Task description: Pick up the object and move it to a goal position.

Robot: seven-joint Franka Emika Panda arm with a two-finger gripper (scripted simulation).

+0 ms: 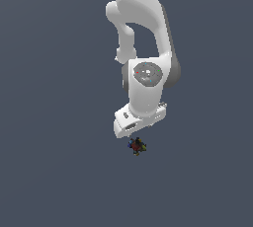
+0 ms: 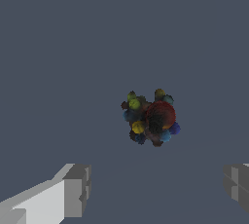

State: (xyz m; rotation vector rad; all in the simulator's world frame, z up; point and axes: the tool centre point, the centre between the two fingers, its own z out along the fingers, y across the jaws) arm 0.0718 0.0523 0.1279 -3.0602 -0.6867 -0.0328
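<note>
Plain dark grey-blue ground (image 1: pixel 44 171) throughout.

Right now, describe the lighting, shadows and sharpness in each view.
Exterior view: flat, even light, no cast shadow visible, the object tiny and coarse. Wrist view: the object larger but soft-edged, end effector fingers crisp, cropped at the frame's edge.

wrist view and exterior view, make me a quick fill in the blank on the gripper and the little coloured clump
1. In the wrist view the two fingers of the gripper stand wide ____, with nothing between them.
2. The largest colour patch on the object is ____.
3. In the exterior view the object shows just ____ the white gripper.
4. Set beside the gripper, the object is much ____.

Missing words: apart; red; below; smaller
</note>
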